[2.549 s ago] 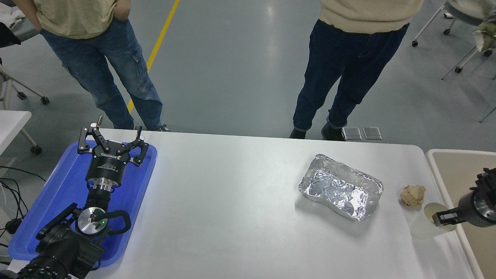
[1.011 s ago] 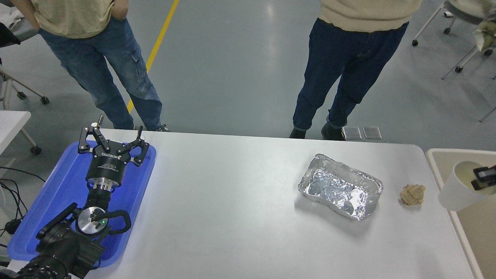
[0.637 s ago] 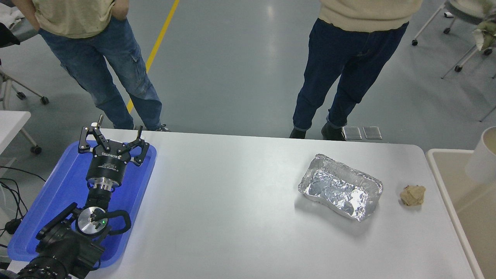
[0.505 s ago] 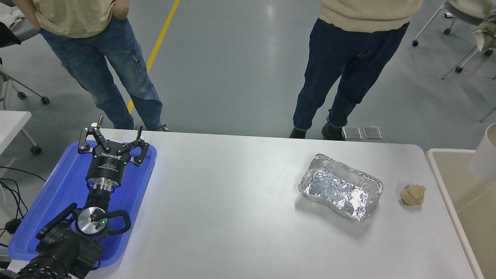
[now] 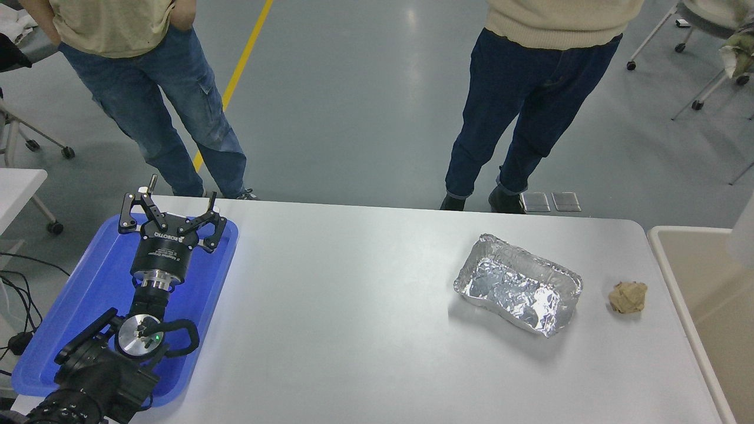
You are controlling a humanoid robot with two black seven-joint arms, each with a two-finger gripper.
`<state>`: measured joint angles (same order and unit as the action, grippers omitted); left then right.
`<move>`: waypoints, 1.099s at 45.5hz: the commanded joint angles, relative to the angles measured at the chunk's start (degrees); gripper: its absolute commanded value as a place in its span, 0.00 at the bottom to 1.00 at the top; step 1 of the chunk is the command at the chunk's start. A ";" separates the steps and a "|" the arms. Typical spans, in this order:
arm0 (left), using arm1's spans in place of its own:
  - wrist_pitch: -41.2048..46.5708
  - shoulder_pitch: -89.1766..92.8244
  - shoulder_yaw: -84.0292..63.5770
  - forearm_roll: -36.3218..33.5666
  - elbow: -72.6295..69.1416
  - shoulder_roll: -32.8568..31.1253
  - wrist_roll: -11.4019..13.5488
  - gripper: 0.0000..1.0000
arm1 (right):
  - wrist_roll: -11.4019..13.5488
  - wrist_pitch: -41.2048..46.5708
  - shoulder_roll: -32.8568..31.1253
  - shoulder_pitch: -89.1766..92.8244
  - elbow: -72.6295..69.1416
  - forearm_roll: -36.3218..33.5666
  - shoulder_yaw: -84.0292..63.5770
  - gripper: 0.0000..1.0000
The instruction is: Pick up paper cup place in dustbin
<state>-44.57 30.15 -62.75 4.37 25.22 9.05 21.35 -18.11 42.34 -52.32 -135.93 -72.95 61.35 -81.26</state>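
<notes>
Head view: only a blurred white sliver of the paper cup (image 5: 744, 232) shows at the picture's right edge, up in the air above the dustbin (image 5: 671, 277), which stands just off the table's right edge with its pale rim and tan inside partly in frame. The right gripper is out of frame, so what holds the cup cannot be told. On the white table (image 5: 353, 306), the silver foil tray (image 5: 518, 284) lies toward the right edge, and the crumpled brown paper ball (image 5: 628, 296) sits just beside it, between the foil tray and the table's right edge, apart from both. At the table's left edge lies a blue tray (image 5: 88, 294); the left arm is parked over it, and the left gripper (image 5: 172, 213) has its fingers spread apart, holding nothing. White lettering on the gripper's body reads ROBOTIQ; the smaller label below is too small to read. 2 people (image 5: 530, 100) in jeans stand beyond the table's far edge.
</notes>
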 commanded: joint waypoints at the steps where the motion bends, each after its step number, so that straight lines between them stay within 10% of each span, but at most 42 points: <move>1: 0.01 -0.01 0.00 0.02 0.00 0.00 0.09 1.00 | -0.26 -0.16 -4.98 9.53 12.98 -0.09 2.68 0.00; 27: 0.01 0.08 0.00 0.02 -0.08 0.00 0.18 1.00 | -2.11 -9.99 0.37 70.09 59.23 -0.53 39.86 0.00; 50: 0.01 0.08 -0.09 0.11 -0.08 0.00 0.35 1.00 | 2.02 -23.26 16.63 96.37 70.40 -22.40 40.65 0.00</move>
<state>-44.56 30.23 -62.83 4.48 25.15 9.05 21.62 -18.39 24.97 -42.26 -49.44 -5.88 45.77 -41.78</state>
